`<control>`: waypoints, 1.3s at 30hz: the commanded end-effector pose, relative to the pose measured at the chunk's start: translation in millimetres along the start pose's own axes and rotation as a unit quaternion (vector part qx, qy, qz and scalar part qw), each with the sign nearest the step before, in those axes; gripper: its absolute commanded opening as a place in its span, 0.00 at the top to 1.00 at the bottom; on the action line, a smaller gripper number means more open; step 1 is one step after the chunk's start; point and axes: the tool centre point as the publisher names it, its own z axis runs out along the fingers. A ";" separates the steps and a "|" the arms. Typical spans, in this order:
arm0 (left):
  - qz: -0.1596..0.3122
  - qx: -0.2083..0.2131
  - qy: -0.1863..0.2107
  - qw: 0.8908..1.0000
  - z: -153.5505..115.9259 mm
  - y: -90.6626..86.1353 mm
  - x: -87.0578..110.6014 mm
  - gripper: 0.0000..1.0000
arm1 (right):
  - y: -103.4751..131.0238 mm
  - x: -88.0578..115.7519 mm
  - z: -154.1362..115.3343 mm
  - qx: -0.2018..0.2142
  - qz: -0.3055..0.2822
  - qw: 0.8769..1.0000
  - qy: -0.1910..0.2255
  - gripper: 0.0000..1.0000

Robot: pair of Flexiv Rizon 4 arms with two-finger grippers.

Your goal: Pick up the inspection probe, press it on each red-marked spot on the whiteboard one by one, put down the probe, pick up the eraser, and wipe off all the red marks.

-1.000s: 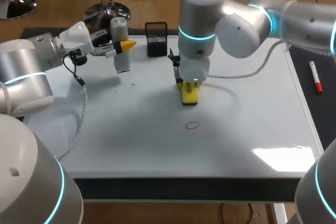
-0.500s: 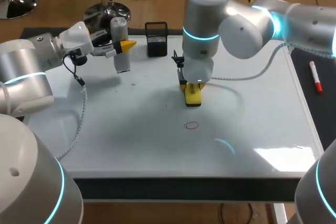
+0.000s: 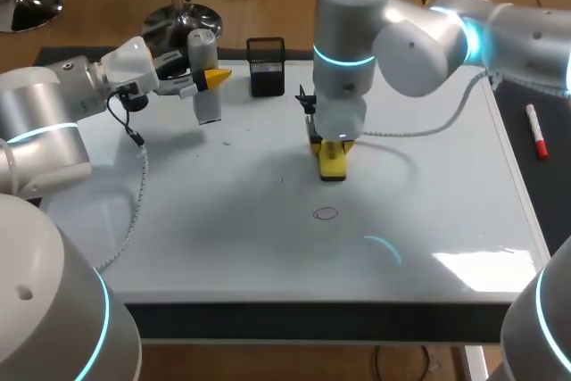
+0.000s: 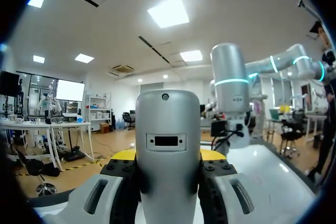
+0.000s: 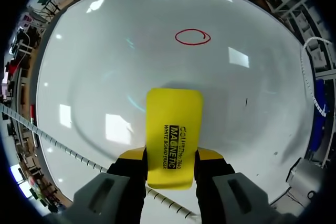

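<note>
On whiteboard [image 3: 223, 220] — one red mark [image 3: 326, 213].

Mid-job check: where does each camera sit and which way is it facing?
Head: above and behind, looking down on the whiteboard; both arms show.
Left wrist: looks level across the whiteboard at the right arm; jaws shut on the probe.
Right wrist: looks down at the whiteboard; jaws shut on the eraser.
Shared: head and right wrist show the red circle.

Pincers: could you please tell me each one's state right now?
Left pincer: closed on the probe.
Right pincer: closed on the eraser.
</note>
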 end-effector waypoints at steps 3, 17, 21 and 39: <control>0.001 0.001 -0.001 1.000 0.6 -0.4 0.3 1.00 | 3.7 14.5 17.6 -0.003 0.003 1.000 0.004 1.00; 0.001 0.001 -0.001 1.000 0.6 -0.4 0.3 1.00 | 5.0 48.9 20.0 -0.009 0.023 0.999 0.026 1.00; 0.001 0.001 -0.001 1.000 0.6 -0.4 0.3 1.00 | 4.8 50.7 20.1 -0.009 0.024 0.999 0.027 1.00; 0.001 0.001 -0.001 1.000 0.6 -0.4 0.3 1.00 | -7.1 47.5 -20.8 0.013 0.018 0.999 0.028 1.00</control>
